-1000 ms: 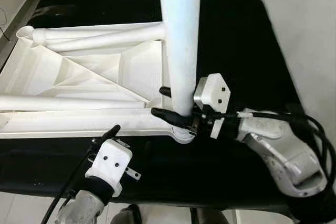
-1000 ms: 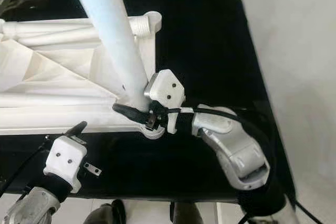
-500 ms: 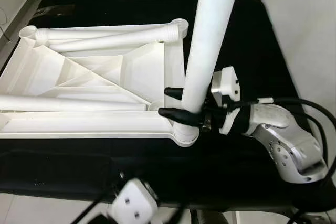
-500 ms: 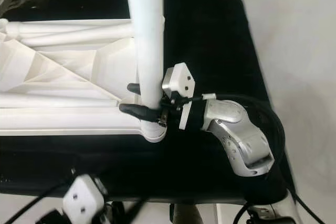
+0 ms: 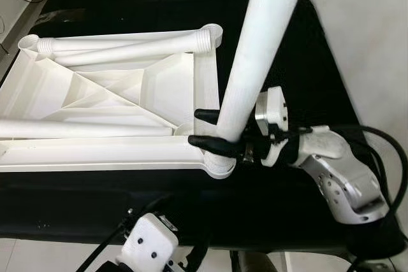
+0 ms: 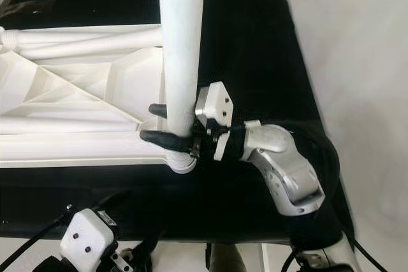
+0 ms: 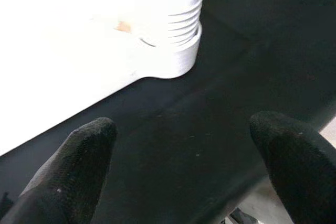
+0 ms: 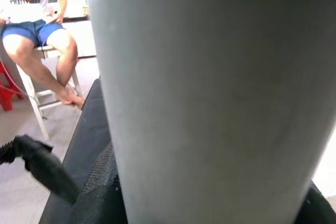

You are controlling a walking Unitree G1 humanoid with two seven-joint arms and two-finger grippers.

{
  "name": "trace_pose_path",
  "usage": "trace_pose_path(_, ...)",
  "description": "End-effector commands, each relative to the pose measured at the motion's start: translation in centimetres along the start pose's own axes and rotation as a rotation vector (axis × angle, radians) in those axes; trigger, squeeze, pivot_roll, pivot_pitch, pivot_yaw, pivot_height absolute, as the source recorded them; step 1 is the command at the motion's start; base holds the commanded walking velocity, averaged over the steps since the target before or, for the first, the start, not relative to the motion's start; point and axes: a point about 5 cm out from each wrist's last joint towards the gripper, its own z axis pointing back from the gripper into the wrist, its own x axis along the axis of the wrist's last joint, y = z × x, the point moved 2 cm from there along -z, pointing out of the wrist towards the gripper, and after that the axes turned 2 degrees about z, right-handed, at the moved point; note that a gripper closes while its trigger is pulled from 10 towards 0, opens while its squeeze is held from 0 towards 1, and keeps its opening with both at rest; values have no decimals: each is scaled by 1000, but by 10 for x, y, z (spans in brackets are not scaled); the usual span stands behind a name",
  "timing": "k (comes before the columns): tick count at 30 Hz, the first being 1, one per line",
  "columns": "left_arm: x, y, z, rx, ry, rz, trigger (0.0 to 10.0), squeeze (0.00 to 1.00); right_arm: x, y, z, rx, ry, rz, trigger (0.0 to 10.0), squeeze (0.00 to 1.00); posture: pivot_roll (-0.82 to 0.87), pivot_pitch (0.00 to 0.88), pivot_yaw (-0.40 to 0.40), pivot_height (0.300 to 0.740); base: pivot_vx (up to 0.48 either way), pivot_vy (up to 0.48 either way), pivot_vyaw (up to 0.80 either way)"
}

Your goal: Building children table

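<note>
A white plastic table top (image 5: 121,90) lies upside down on a black surface. A white table leg (image 5: 255,62) stands in the socket at its near right corner (image 5: 220,165), leaning slightly right. My right gripper (image 5: 194,127) is shut on the leg's lower end, one black finger on each side. The right wrist view has the leg (image 8: 210,103) right up close. My left gripper (image 7: 184,150) is open, low by the near edge of the black surface. Its fingers (image 7: 79,166) are spread wide, pointing toward the ribbed corner socket (image 7: 176,24).
Two loose legs (image 5: 127,46) lie along the table top's far side and another leg (image 5: 83,128) lies along its near side. A pale wall (image 5: 363,30) stands close on the right. A seated person (image 8: 37,30) is beyond the black surface.
The leg has swung from leaning left to leaning right in its corner socket, still held by my right gripper. My left gripper has dropped back from the table top's near edge.
</note>
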Motion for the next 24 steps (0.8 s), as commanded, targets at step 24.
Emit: trace_pose_path(24,-4,-3,7,22,27,3,10000,0,-48,7,-23,-319,291,-211,10000,0,46,367,54,740,0,0,0)
